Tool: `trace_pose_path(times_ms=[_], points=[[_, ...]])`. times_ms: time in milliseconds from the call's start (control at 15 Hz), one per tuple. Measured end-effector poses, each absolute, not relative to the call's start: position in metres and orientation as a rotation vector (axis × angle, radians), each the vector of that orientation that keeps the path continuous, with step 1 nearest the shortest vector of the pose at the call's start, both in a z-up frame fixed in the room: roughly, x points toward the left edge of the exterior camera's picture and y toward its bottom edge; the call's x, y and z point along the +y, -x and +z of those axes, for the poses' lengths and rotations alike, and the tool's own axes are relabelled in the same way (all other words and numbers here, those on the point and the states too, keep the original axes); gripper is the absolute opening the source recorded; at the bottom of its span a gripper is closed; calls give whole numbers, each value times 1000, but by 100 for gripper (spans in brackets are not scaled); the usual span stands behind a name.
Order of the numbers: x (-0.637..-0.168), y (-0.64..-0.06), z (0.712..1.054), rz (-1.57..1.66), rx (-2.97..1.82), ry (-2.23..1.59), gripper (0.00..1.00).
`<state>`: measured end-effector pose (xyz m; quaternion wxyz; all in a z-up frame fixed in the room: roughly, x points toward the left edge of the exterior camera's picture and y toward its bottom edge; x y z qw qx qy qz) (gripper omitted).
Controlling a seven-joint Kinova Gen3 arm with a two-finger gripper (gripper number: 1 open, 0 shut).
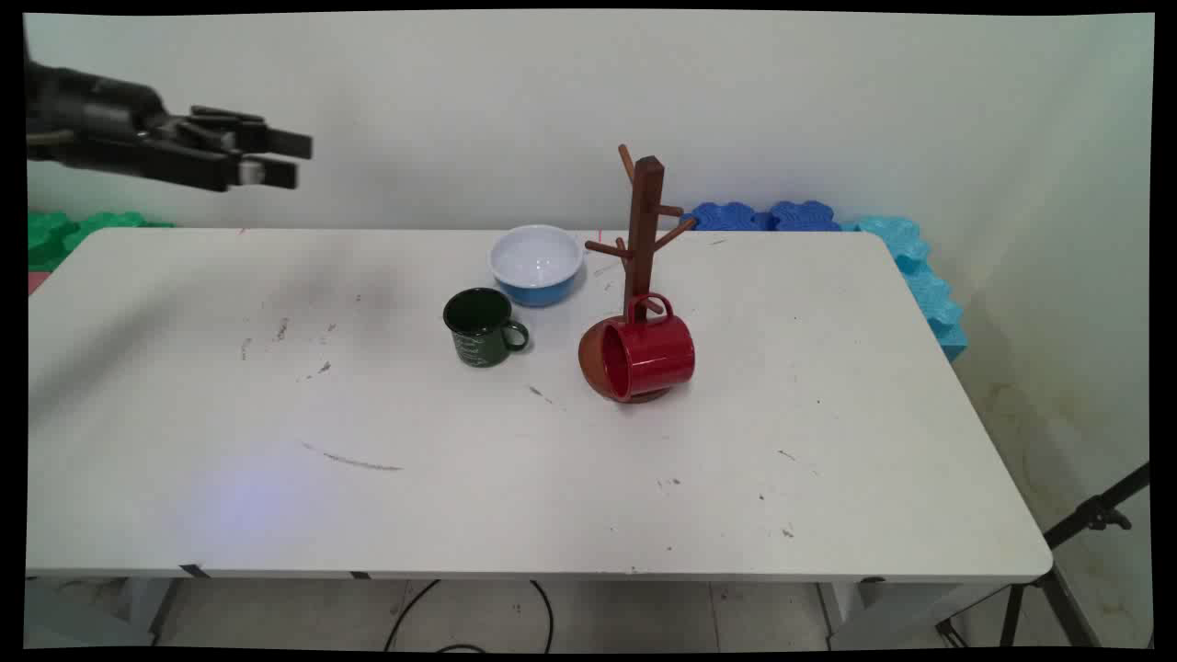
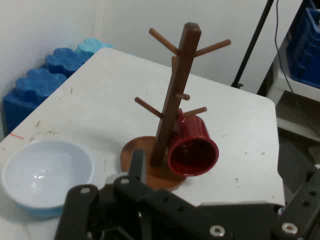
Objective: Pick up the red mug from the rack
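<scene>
— Gripper (image 1: 292, 158) position?
— Black two-finger gripper, raised high off the white tabletop (image 1: 276, 515), well apart from everything on it. Its fingers sit close together with only a thin gap, holding nothing.
— What lies ahead of it?
— Far beyond its fingertips stands a brown wooden mug tree (image 1: 645, 239) with a glossy red mug (image 1: 648, 357) tipped on its side at the round base. Nearer the gripper are a dark green enamel mug (image 1: 479, 327) and a white-and-blue bowl (image 1: 536, 264).
</scene>
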<state>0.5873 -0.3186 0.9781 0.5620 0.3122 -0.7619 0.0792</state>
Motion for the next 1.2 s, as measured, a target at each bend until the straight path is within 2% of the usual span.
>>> trace_pose_path(times_ms=[467,733,1200], points=[[-340,-492,967,208,-1869,-763,100],[-345,-439,943,206,-1913,-789,100],[-334,-381,889,198,-1952,-863,100]])
